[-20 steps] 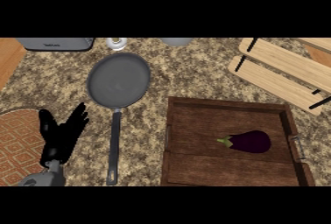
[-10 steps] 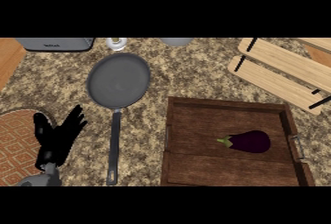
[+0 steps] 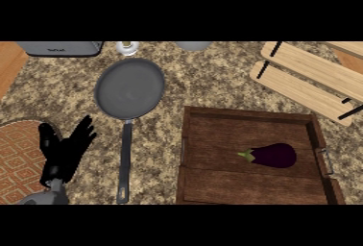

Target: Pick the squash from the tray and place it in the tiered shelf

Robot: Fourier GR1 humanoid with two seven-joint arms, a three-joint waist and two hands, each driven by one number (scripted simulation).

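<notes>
A dark purple eggplant-shaped vegetable [image 3: 274,155] with a green stem lies on its side in the right half of the brown wooden tray [image 3: 212,144]. The tiered shelf [image 3: 312,79] of pale wood slats on a black frame stands at the upper right, beyond the tray. My left hand [image 3: 65,153] rests open at the lower left, fingers pointing up, far from the tray. No right hand shows anywhere in the head view.
A grey frying pan [image 3: 129,89] lies left of the tray, its long handle [image 3: 126,163] running toward me beside my left hand. An orange patterned mat [image 3: 18,161] lies at the left edge. A toaster [image 3: 60,47], a small jar [image 3: 127,46] and a grey bowl [image 3: 193,45] line the back.
My left hand has shifted slightly lower and to the left; nothing else has moved.
</notes>
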